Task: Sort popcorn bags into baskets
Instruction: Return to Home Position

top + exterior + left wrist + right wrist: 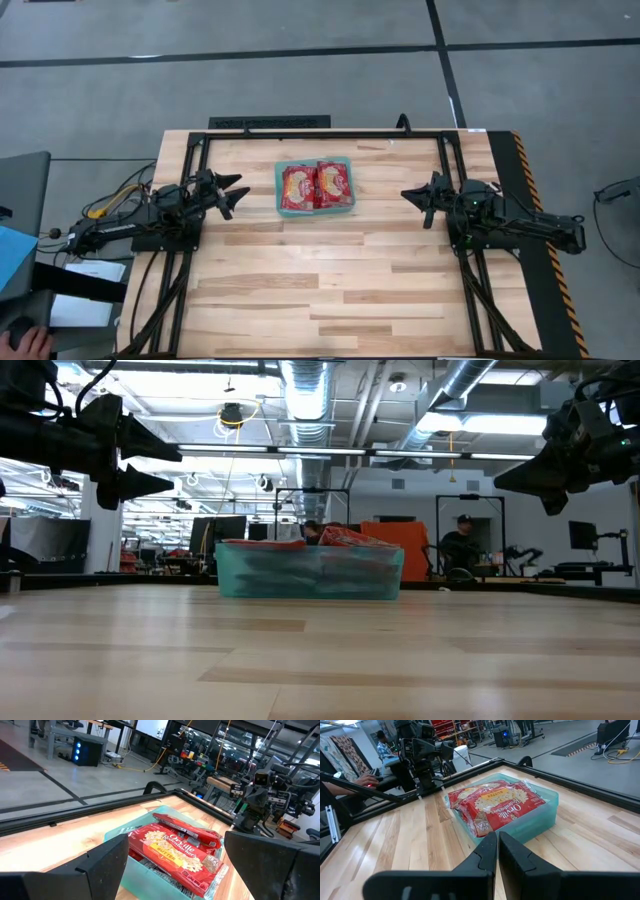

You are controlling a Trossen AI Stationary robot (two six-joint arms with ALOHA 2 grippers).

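The teal-green tray (282, 165) stands on the far middle of the table, also seen in the low view (300, 575). Several red popcorn bags (316, 186) lie flat in it, stacked above its rim (170, 847) (495, 802). My left gripper (240, 190) hovers open to the left of the tray, raised off the table (150, 465), its fingers wide apart (175, 837). My right gripper (405, 193) hovers to the tray's right, also raised (505, 478), with its fingers shut together (497, 840). No bag shows on the table outside the tray.
A black metal frame (330, 135) runs along the table's far, left and right edges. Bare wood (320, 290) stretches from the tray to the near edge. A person's hand (30, 342) shows off the table's near left corner. A person (462, 545) sits in the room behind.
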